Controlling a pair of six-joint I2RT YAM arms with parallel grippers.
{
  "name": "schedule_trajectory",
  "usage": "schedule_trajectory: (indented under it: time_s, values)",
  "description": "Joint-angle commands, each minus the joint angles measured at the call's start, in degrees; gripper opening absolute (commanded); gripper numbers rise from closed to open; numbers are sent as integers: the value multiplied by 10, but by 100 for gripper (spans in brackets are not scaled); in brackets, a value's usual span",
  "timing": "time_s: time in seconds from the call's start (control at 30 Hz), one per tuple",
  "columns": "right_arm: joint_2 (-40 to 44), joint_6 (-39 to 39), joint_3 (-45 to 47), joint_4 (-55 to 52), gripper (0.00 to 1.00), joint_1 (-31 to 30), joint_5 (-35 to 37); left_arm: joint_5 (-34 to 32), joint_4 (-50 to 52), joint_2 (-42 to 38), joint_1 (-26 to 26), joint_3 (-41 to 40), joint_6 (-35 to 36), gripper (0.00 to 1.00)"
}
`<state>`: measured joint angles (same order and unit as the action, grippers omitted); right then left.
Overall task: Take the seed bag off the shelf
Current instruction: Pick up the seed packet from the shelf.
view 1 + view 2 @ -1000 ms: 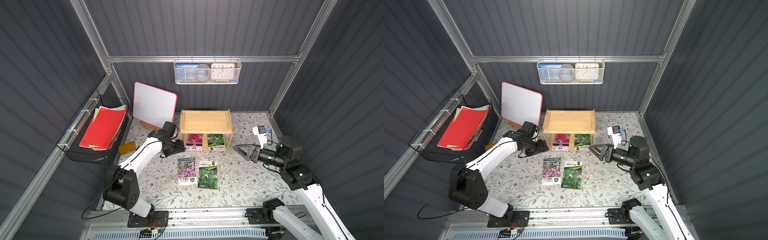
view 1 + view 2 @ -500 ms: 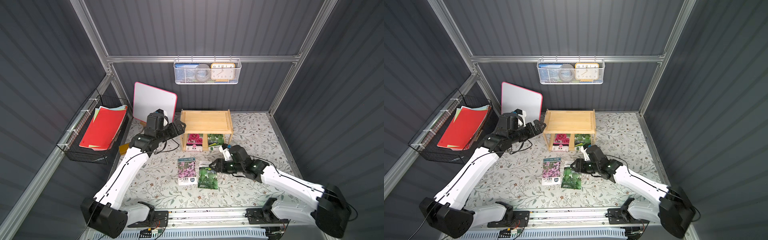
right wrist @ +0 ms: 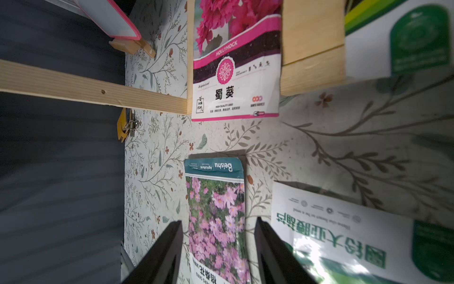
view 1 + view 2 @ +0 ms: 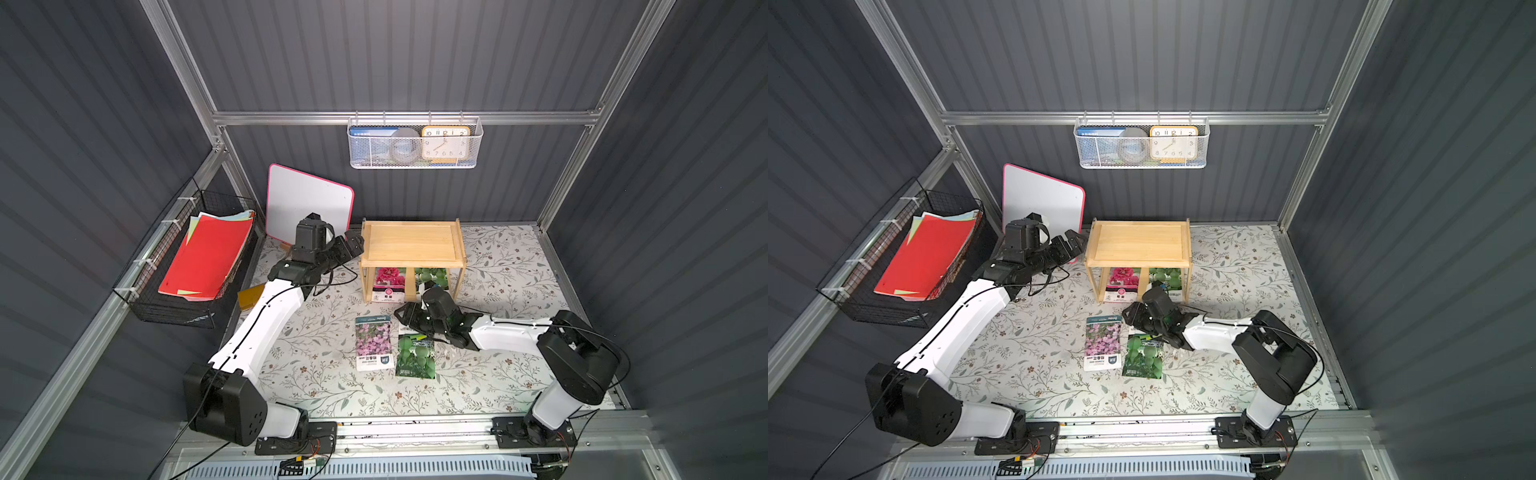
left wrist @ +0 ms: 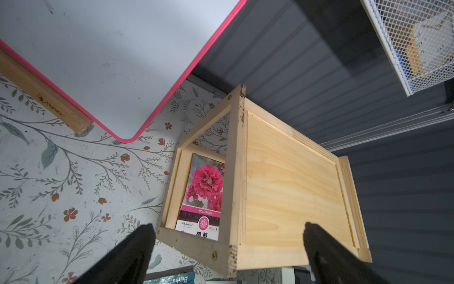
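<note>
The small two-tier pine-wood shelf (image 4: 411,249) stands unmoved, far centre. The left gripper (image 4: 353,245) has risen to its left end, jaws fully spread and empty, probably to brace it. The right gripper (image 4: 405,318) has swung in from the right, half open and empty, before the lower tier, where the pink hollyhock seed bag (image 4: 388,284) still lies.

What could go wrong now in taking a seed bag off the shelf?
The open left gripper is close to the shelf corner and could push it.
The right gripper is beside the pink-flower packet on the table and might grab that, not the hollyhock packet.
</note>
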<state>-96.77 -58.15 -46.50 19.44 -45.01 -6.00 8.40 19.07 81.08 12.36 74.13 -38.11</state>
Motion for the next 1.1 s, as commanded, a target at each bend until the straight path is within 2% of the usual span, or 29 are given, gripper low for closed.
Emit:
schedule_trajectory:
  time_s: [0.0, 0.2, 0.43, 0.87, 1.07]
  values:
    - [-23, -39, -18, 45, 53, -9, 30, 24, -35, 12, -6, 5, 12, 99]
    - [-44, -76, -12, 90, 53, -18, 76, 53, -63, 29, -7, -1, 9, 98]
    - [-94, -143, -1, 206, 53, -33, 137, 73, -80, 35, -7, -5, 10, 98]
    - [-120, -176, -46, 169, 51, -64, 227, 101, -99, 25, -8, -28, 20, 98]
    - [-147, -189, -76, 165, 50, -64, 226, 103, -101, 17, -8, -39, 21, 98]
